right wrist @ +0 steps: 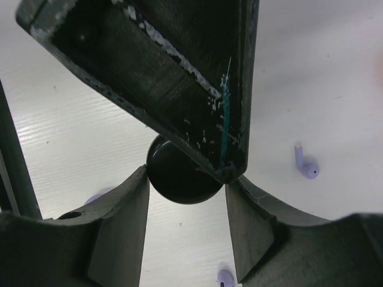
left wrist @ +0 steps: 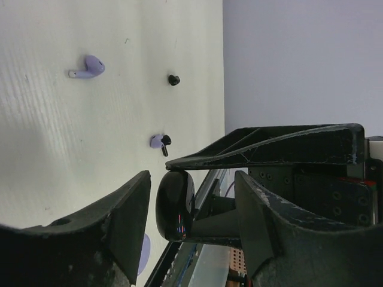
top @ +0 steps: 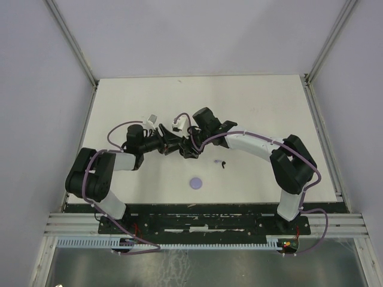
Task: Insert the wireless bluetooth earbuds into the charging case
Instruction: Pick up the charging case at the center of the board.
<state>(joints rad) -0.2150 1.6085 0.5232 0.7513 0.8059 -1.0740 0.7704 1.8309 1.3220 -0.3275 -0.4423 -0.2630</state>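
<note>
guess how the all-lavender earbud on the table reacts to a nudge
The lavender earbud is tiny, so probably light and quick to skid on the smooth table. Its rounded head and thin stem suggest it may pivot or roll rather than slide straight.

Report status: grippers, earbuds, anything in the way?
Right gripper shut on black round case. Left gripper open, straddling it. Lavender earbuds loose on table, none held. No obstruction seen.

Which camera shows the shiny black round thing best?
The right wrist view. There the shiny black round thing faces the camera, big and in the middle, though its top is partly covered. The left wrist view shows it side-on, as a narrow oval. The top view is too far away to pick it out.
</note>
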